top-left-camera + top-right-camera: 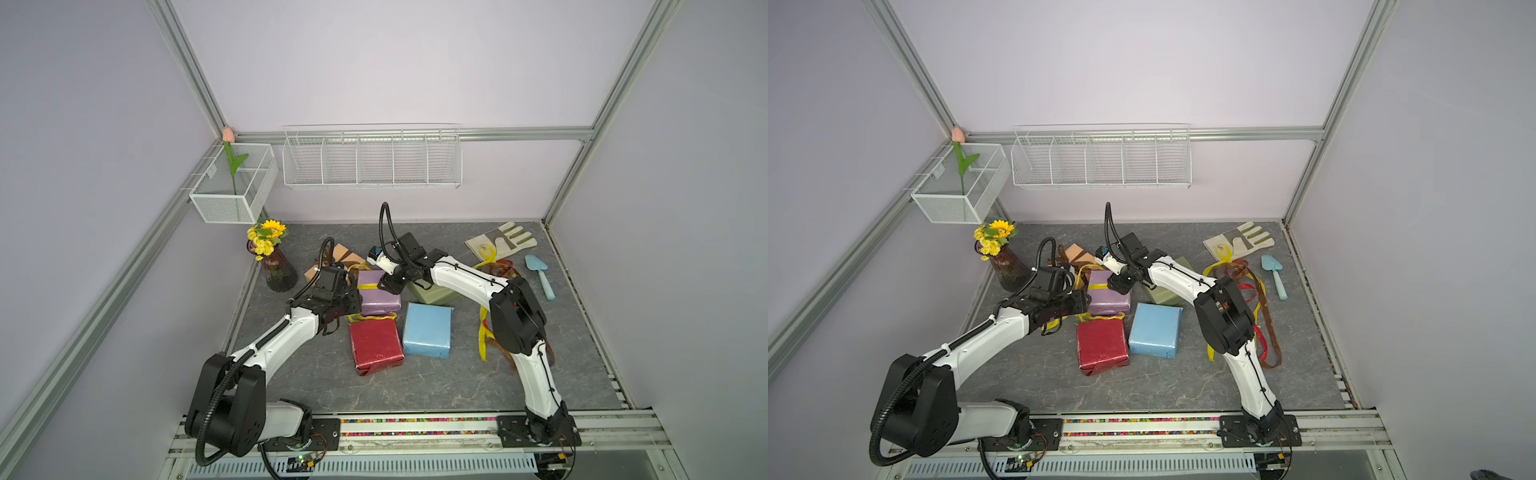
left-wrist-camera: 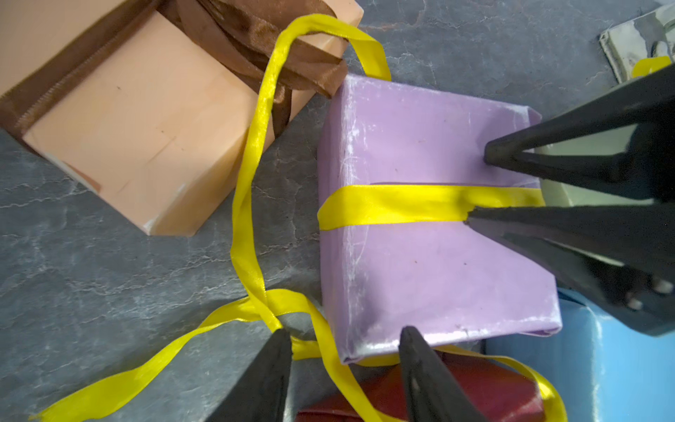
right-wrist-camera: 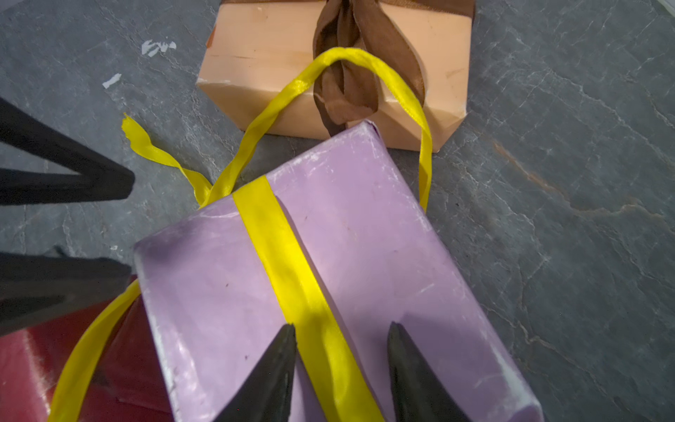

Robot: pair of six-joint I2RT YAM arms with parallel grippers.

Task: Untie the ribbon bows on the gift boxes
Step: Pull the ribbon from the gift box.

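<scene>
The step in hand is judged to be the undoing of the yellow ribbon [image 3: 285,263] on the lilac box [image 3: 365,237]. This box lies near the middle of the desk [image 1: 415,382], between the tan box [image 3: 263,47] behind it and the red box [image 1: 376,347] in front. The right pincer [image 3: 341,329] is held over the box top with its jaws apart, astride the flat band, and nothing is gripped. The left pincer [image 2: 343,339] is set low at the box corner nearest the red box, its jaws likewise apart, with the ribbon tails between them but not pinched. The bow looks half loosened: one large loop is draped over the tan box's brown bow [image 3: 347,84], a frayed tail lies on the desk, and the band is wrapped tight round the box. The next move is thought to call for the box to be pinned by the right pincer while a tail is pinched by the left and drawn away from the knot. The satin looks slippery, so a firm pinch would be needed.
</scene>
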